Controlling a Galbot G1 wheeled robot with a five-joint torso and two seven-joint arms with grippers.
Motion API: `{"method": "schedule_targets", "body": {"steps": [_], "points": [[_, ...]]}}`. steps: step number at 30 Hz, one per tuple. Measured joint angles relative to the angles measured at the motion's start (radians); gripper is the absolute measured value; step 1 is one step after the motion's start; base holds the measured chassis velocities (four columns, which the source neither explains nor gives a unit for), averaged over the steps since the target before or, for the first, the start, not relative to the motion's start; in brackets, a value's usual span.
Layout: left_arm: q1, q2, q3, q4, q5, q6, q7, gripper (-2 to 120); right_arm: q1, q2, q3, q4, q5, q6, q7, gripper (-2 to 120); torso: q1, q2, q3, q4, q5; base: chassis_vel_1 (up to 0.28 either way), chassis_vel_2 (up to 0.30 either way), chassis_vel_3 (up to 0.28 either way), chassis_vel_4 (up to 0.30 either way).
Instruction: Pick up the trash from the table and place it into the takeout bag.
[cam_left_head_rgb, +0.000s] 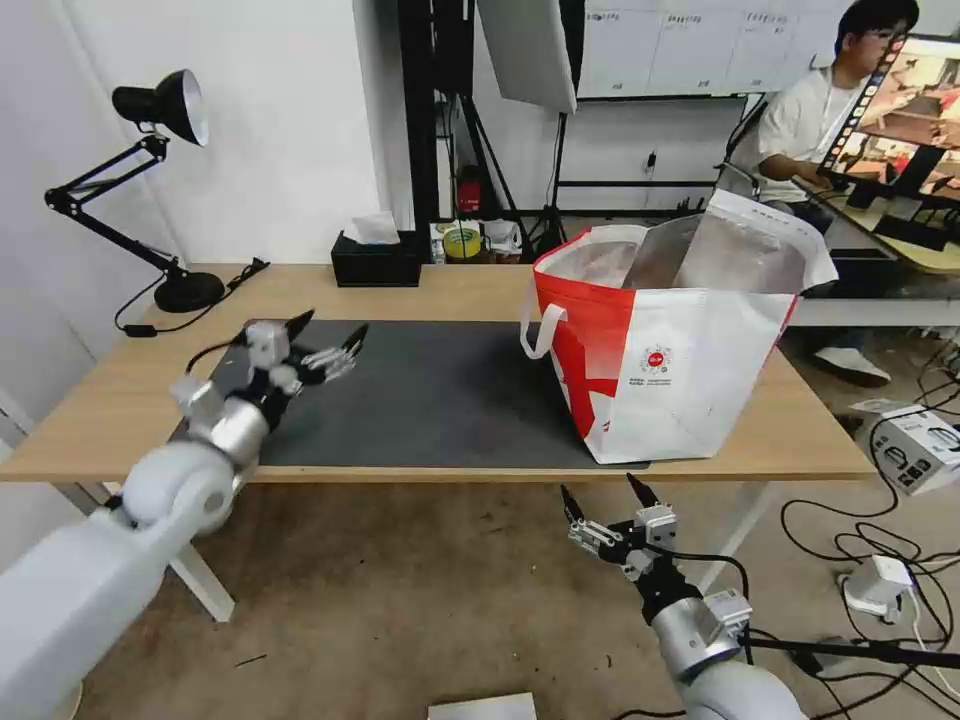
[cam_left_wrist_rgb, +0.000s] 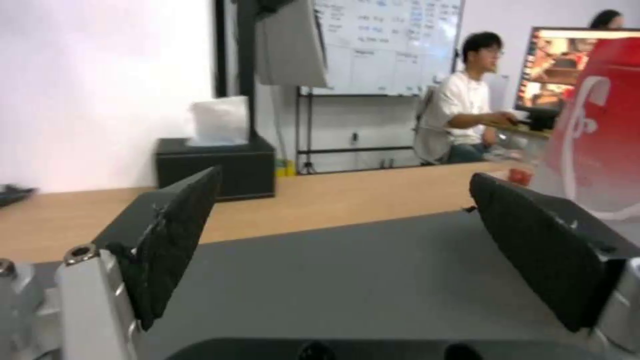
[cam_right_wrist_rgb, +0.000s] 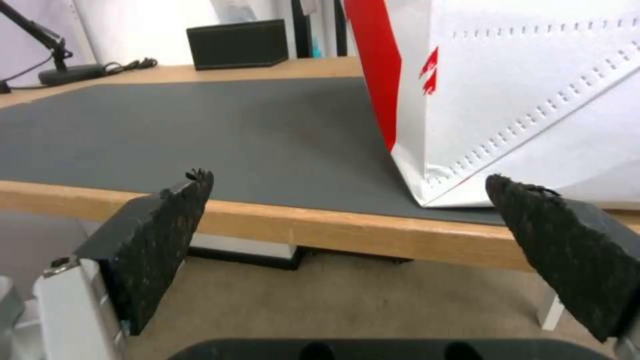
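The takeout bag (cam_left_head_rgb: 690, 370), white and red with foil lining, stands open on the right end of the table (cam_left_head_rgb: 100, 400), partly on the dark grey mat (cam_left_head_rgb: 440, 400). No trash is in view on the table. My left gripper (cam_left_head_rgb: 330, 328) hovers open and empty well above the mat's left part; its wrist view looks past it (cam_left_wrist_rgb: 345, 177) across the mat (cam_left_wrist_rgb: 367, 280) to the bag (cam_left_wrist_rgb: 600, 125). My right gripper (cam_left_head_rgb: 600, 488) is open and empty just out from the table's front edge, in front of the bag (cam_right_wrist_rgb: 533, 90).
A black tissue box (cam_left_head_rgb: 376, 262) sits at the table's back edge and a black desk lamp (cam_left_head_rgb: 188, 290) at the back left corner. Cables and power boxes (cam_left_head_rgb: 915, 440) lie on the floor to the right.
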Motion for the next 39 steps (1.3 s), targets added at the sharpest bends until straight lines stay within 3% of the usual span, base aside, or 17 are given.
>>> {"method": "schedule_targets", "body": {"steps": [3, 13, 17, 25, 39], "points": [[0.067, -0.019, -0.054, -0.011, 0.033, -0.003, 0.001, 100, 0.0, 0.0, 0.0, 0.0, 0.0, 0.0, 0.0, 100, 0.0, 0.0, 0.0, 0.0003, -0.0002, 0.0, 0.0, 0.0, 0.0], [0.139, -0.078, -0.072, 0.01, 0.116, -0.049, 0.002, 100, 0.0, 0.0, 0.0, 0.0, 0.0, 0.0, 0.0, 100, 0.0, 0.0, 0.0, -0.0001, -0.0002, 0.0, 0.0, 0.0, 0.0], [0.213, -0.093, -0.126, 0.013, 0.141, -0.074, 0.001, 100, 0.0, 0.0, 0.0, 0.0, 0.0, 0.0, 0.0, 100, 0.0, 0.0, 0.0, 0.0001, -0.0003, 0.0, 0.0, 0.0, 0.0], [0.321, -0.105, -0.224, 0.017, 0.141, -0.111, 0.017, 100, 0.0, 0.0, 0.0, 0.0, 0.0, 0.0, 0.0, 100, 0.0, 0.0, 0.0, 0.0, 0.0, 0.0, 0.0, 0.0, 0.0], [0.441, -0.145, -0.314, 0.006, 0.132, -0.116, 0.024, 100, 0.0, 0.0, 0.0, 0.0, 0.0, 0.0, 0.0, 100, 0.0, 0.0, 0.0, 0.0, -0.0002, 0.0, 0.0, 0.0, 0.0]]}}
